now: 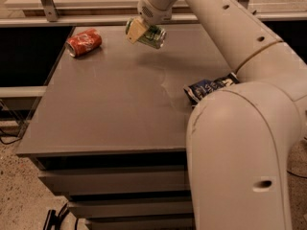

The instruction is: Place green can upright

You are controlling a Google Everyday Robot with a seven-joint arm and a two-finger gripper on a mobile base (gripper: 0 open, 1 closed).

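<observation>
The green can point(152, 35) is held in the air above the far part of the grey table point(115, 104), lying tilted nearly on its side with a silver end toward the right. My gripper point(139, 30) is shut on the green can, with one tan finger pad point(135, 30) across its near side. The other finger is hidden behind the can. My white arm reaches in from the lower right and covers the right side of the view.
A red soda can point(84, 41) lies on its side at the far left of the table. A dark blue snack bag point(209, 87) lies at the right, partly behind my arm. A rail with metal posts runs behind the table.
</observation>
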